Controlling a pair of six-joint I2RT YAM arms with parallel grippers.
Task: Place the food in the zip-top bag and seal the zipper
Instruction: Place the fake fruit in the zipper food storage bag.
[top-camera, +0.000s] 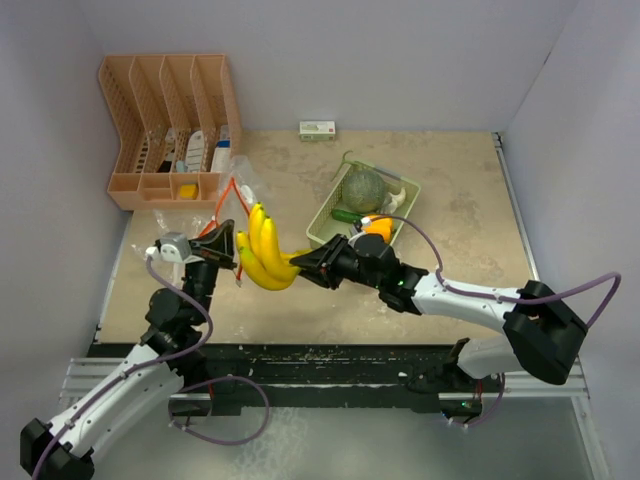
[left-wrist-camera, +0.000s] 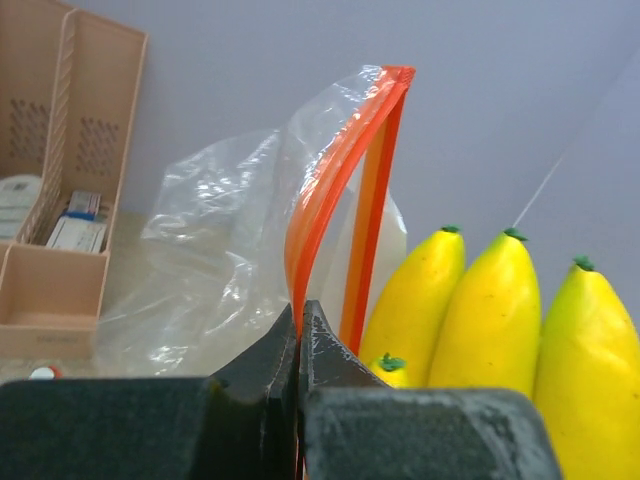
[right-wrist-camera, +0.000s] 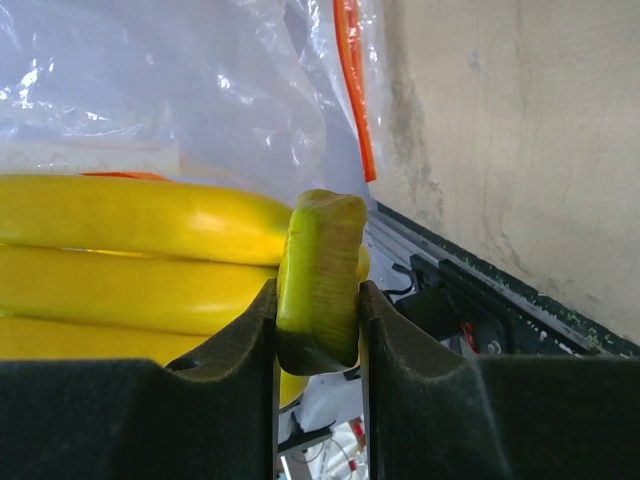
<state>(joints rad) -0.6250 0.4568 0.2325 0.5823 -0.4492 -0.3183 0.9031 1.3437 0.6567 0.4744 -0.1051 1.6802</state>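
My right gripper (top-camera: 305, 263) is shut on the green stem (right-wrist-camera: 320, 270) of the yellow banana bunch (top-camera: 264, 256), holding it off the table beside the bag's mouth. The left gripper (top-camera: 222, 240) is shut on the orange zipper edge (left-wrist-camera: 340, 170) of the clear zip-top bag (top-camera: 236, 185), holding it upright. In the left wrist view the bananas (left-wrist-camera: 500, 320) stand just right of the zipper strips. The rest of the food lies in the green basket (top-camera: 325, 232): a melon (top-camera: 365, 188), an orange (top-camera: 378, 226), a cucumber (top-camera: 345, 214) and a white piece (top-camera: 398, 195).
A peach desk organiser (top-camera: 170, 120) with small items stands at the back left, close behind the bag. A small white box (top-camera: 317, 129) lies against the back wall. A dark rail (top-camera: 320, 352) marks the table's front edge.
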